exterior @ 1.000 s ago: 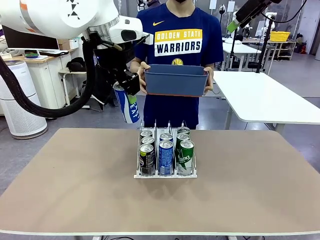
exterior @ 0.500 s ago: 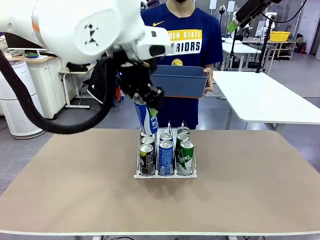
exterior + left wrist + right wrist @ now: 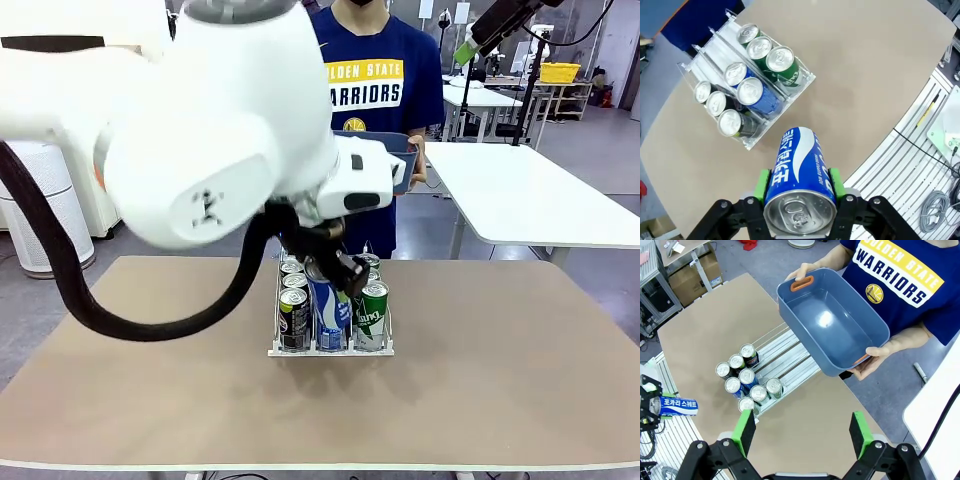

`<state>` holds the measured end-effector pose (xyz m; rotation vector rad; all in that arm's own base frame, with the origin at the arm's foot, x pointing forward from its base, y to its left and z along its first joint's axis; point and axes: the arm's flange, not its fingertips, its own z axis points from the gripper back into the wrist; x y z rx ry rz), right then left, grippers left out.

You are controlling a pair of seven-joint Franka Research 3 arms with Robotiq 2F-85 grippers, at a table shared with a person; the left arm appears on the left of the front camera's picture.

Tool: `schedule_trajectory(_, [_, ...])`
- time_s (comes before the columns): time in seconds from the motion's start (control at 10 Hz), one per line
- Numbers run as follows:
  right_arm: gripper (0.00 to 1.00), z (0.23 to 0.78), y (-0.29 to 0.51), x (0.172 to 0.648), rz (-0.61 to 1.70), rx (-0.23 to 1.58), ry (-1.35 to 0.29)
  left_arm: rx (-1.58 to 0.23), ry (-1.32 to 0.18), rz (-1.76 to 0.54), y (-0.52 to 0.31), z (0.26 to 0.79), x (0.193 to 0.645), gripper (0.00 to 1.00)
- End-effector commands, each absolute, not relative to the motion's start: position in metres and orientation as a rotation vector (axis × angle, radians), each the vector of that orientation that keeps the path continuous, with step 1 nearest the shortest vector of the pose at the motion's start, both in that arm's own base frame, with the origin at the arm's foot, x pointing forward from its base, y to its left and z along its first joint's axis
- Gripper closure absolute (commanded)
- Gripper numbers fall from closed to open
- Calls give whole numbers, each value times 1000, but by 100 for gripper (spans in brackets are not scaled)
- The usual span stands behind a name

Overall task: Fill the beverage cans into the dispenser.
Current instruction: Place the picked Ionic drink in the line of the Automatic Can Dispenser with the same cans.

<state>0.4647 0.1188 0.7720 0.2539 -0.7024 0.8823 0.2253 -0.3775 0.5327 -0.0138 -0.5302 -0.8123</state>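
My left gripper [image 3: 798, 183] is shut on a blue can [image 3: 801, 175] with white lettering, its green pads [image 3: 761, 184] on both sides. In the front view this blue can [image 3: 327, 302] hangs tilted just above the front of the dispenser [image 3: 330, 350], in my left gripper [image 3: 334, 282]. The clear dispenser [image 3: 790, 95] holds several cans: three green [image 3: 780, 60], two blue [image 3: 751, 92] and three black [image 3: 730, 123]. My right gripper [image 3: 802, 434] stands open high above the table, with nothing between its fingers, and looks down on the dispenser [image 3: 786, 356].
A person at the far side holds a blue-grey bin [image 3: 832, 322] with both hands above the table's far edge; the bin holds nothing. In the front view the bin [image 3: 403, 150] is mostly hidden behind my left arm. A white table [image 3: 530, 195] stands at the back right.
My left arm has swung right and down with the blue can, from beside the bin to just over the dispenser's front. The right gripper has stayed open.
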Motion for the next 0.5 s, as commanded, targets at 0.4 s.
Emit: schedule_trajectory(0.4, [0,773,118,464,882,255,-705,-28,-532,-811,-378,519,230,43])
